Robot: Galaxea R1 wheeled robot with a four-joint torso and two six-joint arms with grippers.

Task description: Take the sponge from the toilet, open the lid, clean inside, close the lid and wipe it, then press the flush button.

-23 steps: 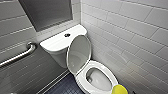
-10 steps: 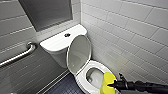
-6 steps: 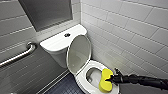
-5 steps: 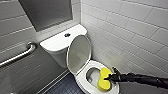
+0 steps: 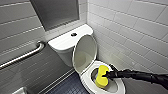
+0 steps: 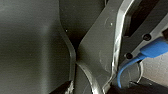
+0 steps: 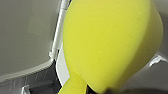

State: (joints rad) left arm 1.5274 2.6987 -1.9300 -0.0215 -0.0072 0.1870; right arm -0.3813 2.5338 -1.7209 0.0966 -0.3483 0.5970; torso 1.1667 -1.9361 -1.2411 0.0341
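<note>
Sponge [image 5: 102,76] in right gripper [image 5: 106,74] — toilet [image 5: 63,44] interior partly hidden.

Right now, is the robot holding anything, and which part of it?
Yes: the right gripper holds the yellow sponge, pinched about the middle of one long side.

Item: bright yellow oblong foam sponge [image 5: 101,79], clamped in my right gripper [image 5: 107,74]; it hides much of the bowl of the white glossy ceramic toilet [image 5: 62,46], and in the right wrist view its outline runs off the picture's edges. Item: white ring-shaped plastic seat [image 5: 85,79], cut by the head view's lower edge; grey metal grab rail [image 5: 22,56], cut at its left edge. Item: small round dark flush button [image 5: 73,34], too small for detail; blue cable [image 6: 152,48] among blurred dark shapes, running off the edge.
</note>
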